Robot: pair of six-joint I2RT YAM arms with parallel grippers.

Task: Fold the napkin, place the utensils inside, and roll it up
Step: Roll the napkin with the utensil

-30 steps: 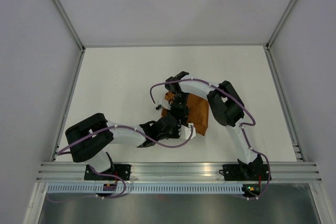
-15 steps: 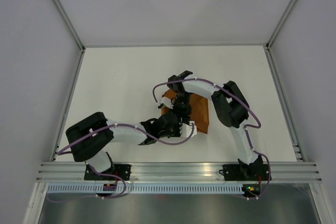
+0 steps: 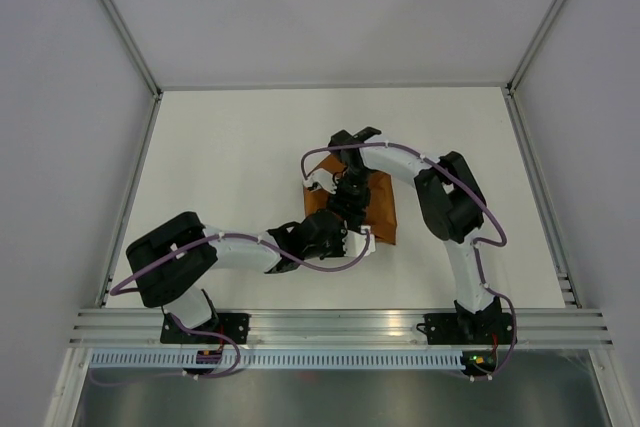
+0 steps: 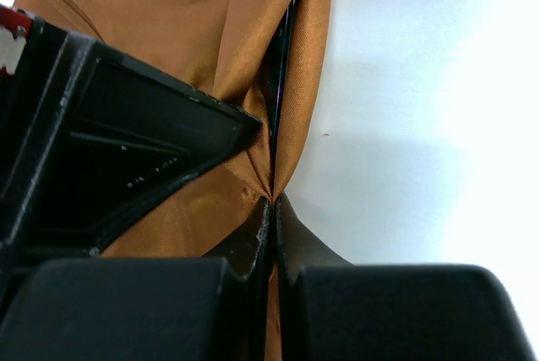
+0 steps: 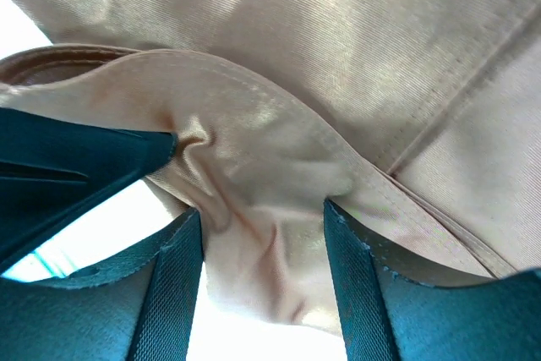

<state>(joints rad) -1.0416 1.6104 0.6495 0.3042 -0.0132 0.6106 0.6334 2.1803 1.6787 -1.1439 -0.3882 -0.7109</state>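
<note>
Pinching the napkin [image 3: 383, 209], the left tool [image 4: 272, 207] sits beside the right tool [image 5: 259, 219], spread astride a fold.

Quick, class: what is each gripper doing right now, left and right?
Left gripper: shut, pinching the napkin.
Right gripper: open, a napkin fold lying between its jaws.

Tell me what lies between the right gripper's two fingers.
A bunched fold of the napkin fills the gap between the parted fingers of the right gripper; nothing else shows there. The right wrist view shows it.
</note>
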